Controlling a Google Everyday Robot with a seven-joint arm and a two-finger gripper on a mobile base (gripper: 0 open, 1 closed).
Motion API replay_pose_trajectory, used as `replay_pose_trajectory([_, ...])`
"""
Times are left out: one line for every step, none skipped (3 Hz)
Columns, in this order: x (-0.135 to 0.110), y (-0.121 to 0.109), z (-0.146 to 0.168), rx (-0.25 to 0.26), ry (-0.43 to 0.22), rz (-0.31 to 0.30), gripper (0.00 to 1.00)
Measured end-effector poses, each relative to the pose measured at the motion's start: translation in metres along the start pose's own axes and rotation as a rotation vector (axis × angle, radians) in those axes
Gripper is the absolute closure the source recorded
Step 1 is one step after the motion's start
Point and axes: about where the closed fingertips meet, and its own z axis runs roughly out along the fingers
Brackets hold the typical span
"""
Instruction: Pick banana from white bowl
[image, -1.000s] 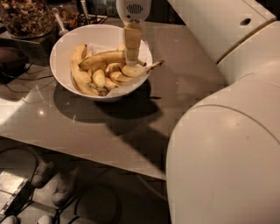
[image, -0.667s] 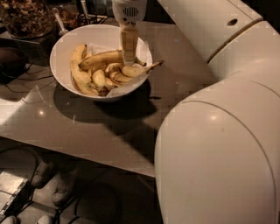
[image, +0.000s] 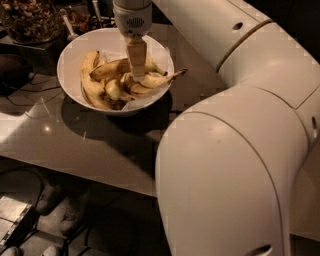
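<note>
The white bowl (image: 70, 85) stands on the grey table at the upper left and holds several bananas. The longest banana (image: 111, 68) lies across the bowl's middle, yellow with brown marks, its dark tip pointing right. My gripper (image: 136, 70) hangs straight down from the top of the view into the bowl. It sits right over the middle of that banana and hides part of it. A shorter banana (image: 157, 80) with a thin stem pokes over the right rim. A curved one (image: 91, 85) lies along the left side.
A dark glass container of brown bits (image: 30, 20) stands behind the bowl at the top left, with a utensil (image: 67, 27) beside it. Cables run along the table's left side. My white arm (image: 235, 150) fills the right half. The table's front edge (image: 75, 167) drops to the floor.
The gripper has moved a little to the left inside the bowl. The arm's bulk has swung left and covers more of the table. The bananas have not moved.
</note>
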Motion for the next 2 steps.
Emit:
replay_pose_trajectory([-0.01, 0.003, 0.015, -0.029, 0.03, -0.048, 0.24])
replay_pose_trajectory([-0.009, 0.0, 0.028, -0.048, 0.05, -0.067, 0.31])
